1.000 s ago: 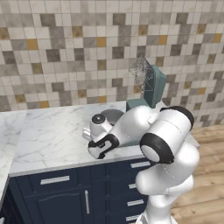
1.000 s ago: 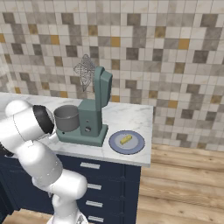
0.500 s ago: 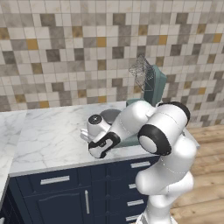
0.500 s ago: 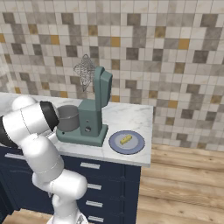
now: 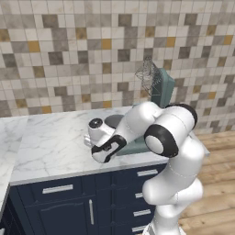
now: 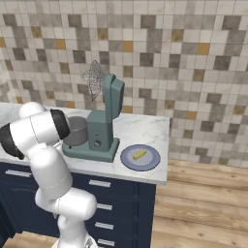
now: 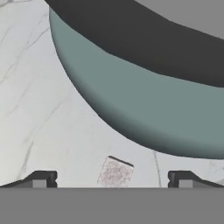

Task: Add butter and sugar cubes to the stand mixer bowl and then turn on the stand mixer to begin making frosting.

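Reaching for a sugar cube (image 7: 115, 172) seems to be the step in hand. In the hand view the cube lies flat on the marble bench (image 7: 39, 109), bottom centre of the frame, with its corners turned slightly off the line between the tips. It sits midway between the two dark fingertips (image 7: 41, 179) of the claw (image 7: 111, 180), touching neither. Jaws stand fully apart and hold nothing.

Just beyond the cube, the rounded teal base of the stand mixer (image 7: 144, 109) curves across the middle of that frame, with the dark underside of the stand mixer bowl (image 7: 144, 39) above it. Cube and base are near but apart.

In the left base view the hand (image 5: 106, 149) hangs low over the bench at frame centre, in front of the mixer base. In the right base view the mixer (image 6: 102, 127) has its head tilted up and whisk raised, the bowl (image 6: 76, 131) on its base. The butter (image 6: 139, 154) lies on a blue-grey plate (image 6: 130, 160) right of the mixer, untouched.

To do this well:
- Descend straight, keeping the cube centred.
- Roll the wrist a little so the pads meet flat faces, not corners.
- Close gently; a tiny cube may skid toward the mixer base.
- Lift clear of the bowl rim before moving over.

Second cube: cannot place it.
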